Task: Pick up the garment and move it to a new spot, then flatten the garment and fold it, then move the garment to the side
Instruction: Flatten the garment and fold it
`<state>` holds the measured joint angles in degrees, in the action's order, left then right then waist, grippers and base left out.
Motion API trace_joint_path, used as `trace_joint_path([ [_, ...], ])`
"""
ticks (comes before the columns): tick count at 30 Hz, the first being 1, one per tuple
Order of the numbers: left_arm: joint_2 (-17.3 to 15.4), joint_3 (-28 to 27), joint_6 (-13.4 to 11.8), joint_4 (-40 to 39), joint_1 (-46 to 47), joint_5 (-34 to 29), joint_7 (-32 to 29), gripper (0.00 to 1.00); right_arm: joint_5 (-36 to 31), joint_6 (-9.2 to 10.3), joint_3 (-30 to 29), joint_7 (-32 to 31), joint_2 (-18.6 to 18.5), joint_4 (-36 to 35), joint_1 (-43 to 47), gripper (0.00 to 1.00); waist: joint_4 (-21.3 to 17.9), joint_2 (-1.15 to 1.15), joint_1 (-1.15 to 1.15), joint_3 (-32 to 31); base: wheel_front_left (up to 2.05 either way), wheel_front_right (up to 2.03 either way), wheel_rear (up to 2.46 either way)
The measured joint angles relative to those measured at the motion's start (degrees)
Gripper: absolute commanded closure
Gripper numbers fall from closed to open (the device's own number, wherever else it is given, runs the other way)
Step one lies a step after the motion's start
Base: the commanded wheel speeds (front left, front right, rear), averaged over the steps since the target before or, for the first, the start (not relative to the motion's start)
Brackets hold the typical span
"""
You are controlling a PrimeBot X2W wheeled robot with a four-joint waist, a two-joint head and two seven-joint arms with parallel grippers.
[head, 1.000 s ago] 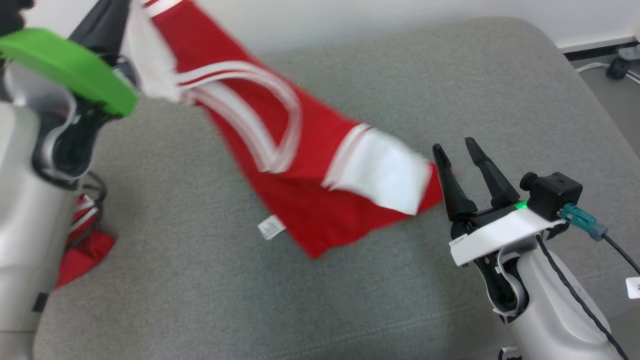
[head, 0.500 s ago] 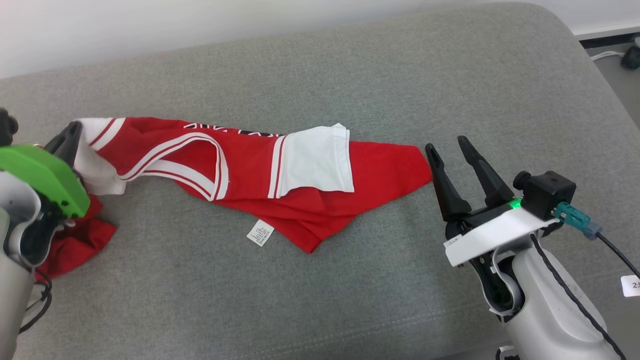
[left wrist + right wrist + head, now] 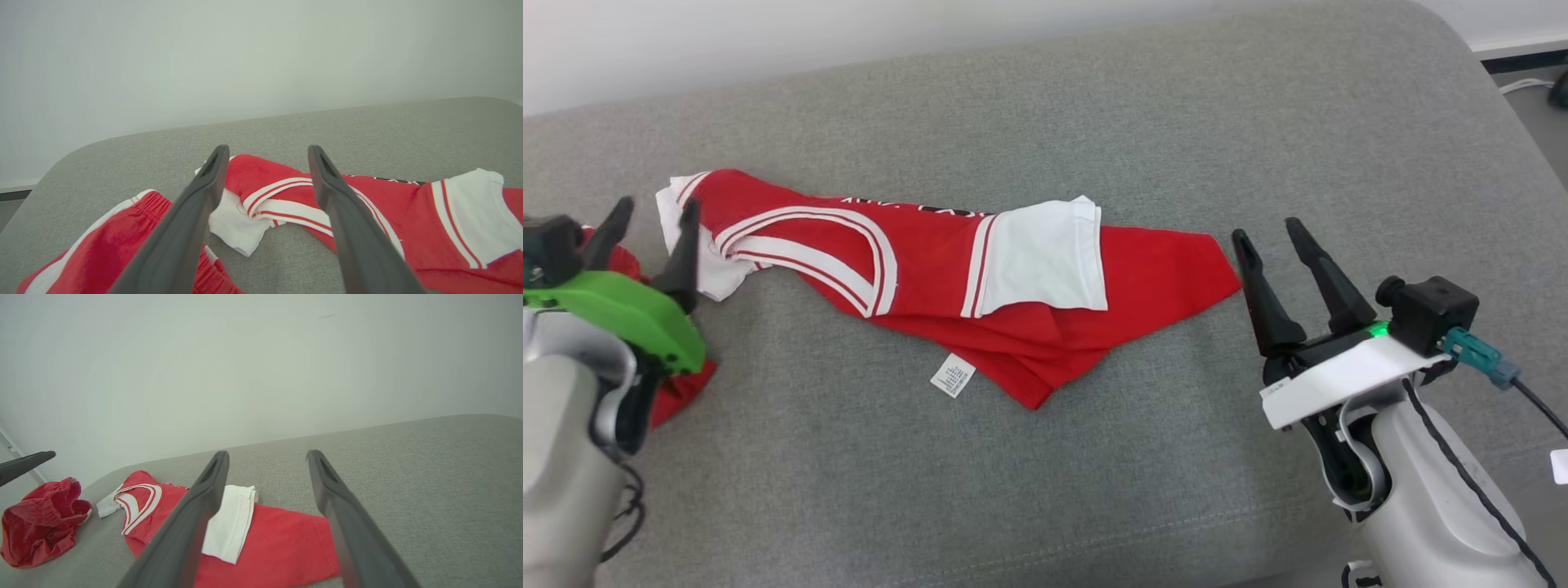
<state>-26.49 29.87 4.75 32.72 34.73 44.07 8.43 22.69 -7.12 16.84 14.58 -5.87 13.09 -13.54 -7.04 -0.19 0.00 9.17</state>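
Shirt (image 3: 931, 278): red, white trim. It lies on the grey cushion (image 3: 1094, 490), strung out left to right and rumpled, with a white sleeve (image 3: 1045, 257) folded across its middle and a label (image 3: 952, 376) poking out at the near edge. Left gripper (image 3: 658, 204): jaws spread wide and empty, at the shirt's collar end; contact cannot be told. Right gripper (image 3: 1266, 230): jaws spread wide and empty, near the shirt's right corner but apart from it. Shorts (image 3: 39, 522): red heap beside the left gripper, a separate item. Status, as judged: the shirt is set down and free, so the relocation looks done. Flattening, folding and moving aside are not yet done.
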Motion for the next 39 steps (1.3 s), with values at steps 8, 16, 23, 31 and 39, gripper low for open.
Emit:
trace_joint_path([
  [8, 5.8, 1.6, -0.3, -6.7, -0.1, -2.9, 6.0, 0.0, -0.3, 0.0, -1.1, 0.0, -1.2, -0.1, 0.0, 0.0, 1.7, 0.0, 0.0, 0.4, 0.0, 0.0, 0.0],
  [16, 10.1, 6.7, -0.4, -9.8, -3.7, -5.9, 5.9, 0.0, -0.7, 0.0, -1.1, 0.0, -1.5, -0.3, 0.0, 0.0, 2.6, 0.0, 0.0, 1.7, 0.0, 0.0, 0.0],
  [23, 11.0, 9.8, -0.4, -9.7, -5.0, -8.7, 5.9, 0.0, -1.0, 0.0, -1.1, 0.0, -1.5, -0.2, 0.0, 0.0, 1.9, 0.0, 0.0, 2.8, 0.0, 0.0, 0.0],
  [31, 11.8, 14.4, -0.3, -9.1, -5.0, -13.8, 5.9, 0.0, -1.0, 0.0, -1.0, 0.0, -1.5, 0.1, -0.1, 0.0, 0.2, 0.0, 0.0, 3.1, 0.0, 0.0, 0.0],
  [39, 12.7, 16.9, -0.3, -6.8, -4.3, -16.9, 4.7, 0.0, -1.0, 0.0, -0.6, 0.0, -1.4, 0.2, -0.2, 0.0, -1.3, 0.0, 0.0, 3.4, 0.0, 0.0, 0.0],
])
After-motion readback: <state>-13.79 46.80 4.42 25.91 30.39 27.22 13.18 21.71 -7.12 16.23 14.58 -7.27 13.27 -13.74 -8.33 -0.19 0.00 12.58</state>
